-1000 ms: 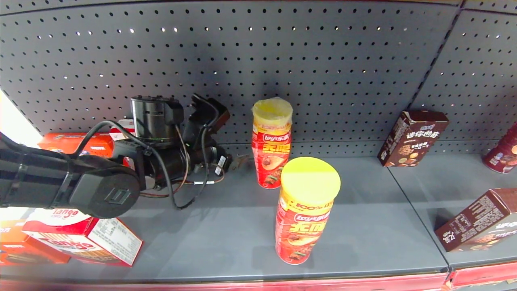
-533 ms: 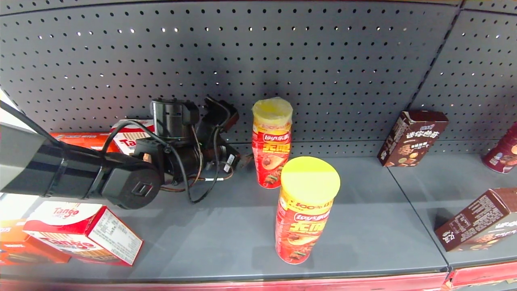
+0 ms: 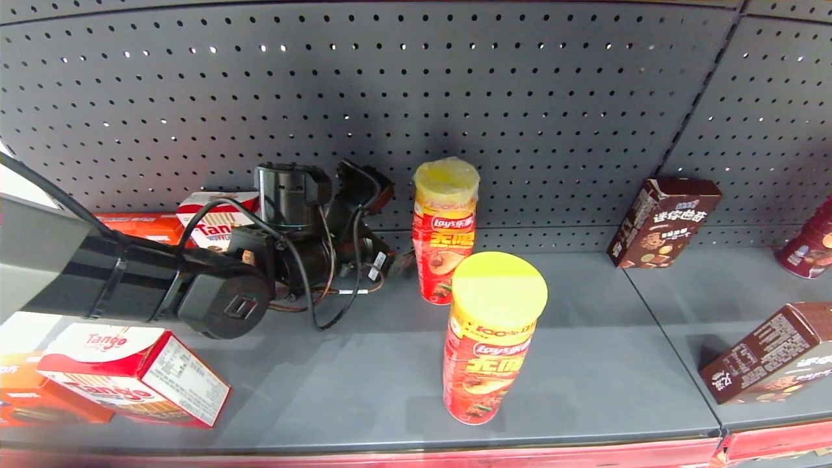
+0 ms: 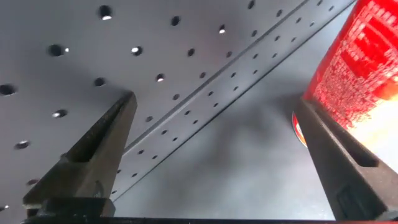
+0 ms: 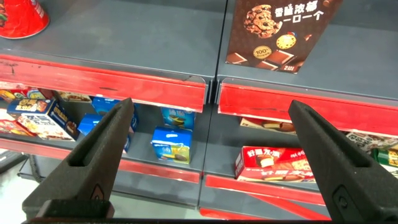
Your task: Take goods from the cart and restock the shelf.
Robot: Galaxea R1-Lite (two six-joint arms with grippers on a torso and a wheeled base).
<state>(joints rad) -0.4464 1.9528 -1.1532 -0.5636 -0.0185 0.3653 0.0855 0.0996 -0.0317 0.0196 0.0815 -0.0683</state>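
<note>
Red with a yellow lid, the rear chip can (image 3: 446, 231) stands upright on the grey shelf (image 3: 338, 383), close to the pegboard (image 3: 390, 97). Its long axis is vertical and its lid faces up. A front chip can (image 3: 492, 338) of the same kind stands upright too, nearer the shelf's edge and a little to the right, apart from the rear one.

My left pincer (image 4: 216, 102) reaches in low over the shelf from the left, with its fingers spread wide and nothing between them. In the left wrist view one finger lies just beside the rear chip can's lower wall (image 4: 357, 68); I cannot tell whether it touches. The other finger points toward the pegboard.

My right pincer (image 5: 210, 106) is also wide and holds nothing. It hangs in front of a red price rail (image 5: 112, 84), with small boxed goods on the tiers below.

On the shelf left of my arm, a wafer box (image 3: 133, 374) lies near the front edge and another wafer box (image 3: 211, 218) sits at the back. To the right, a brown cookie box (image 3: 663, 222) stands upright near the pegboard, and a second brown cookie box (image 3: 767, 354) stands upright nearer the front.
</note>
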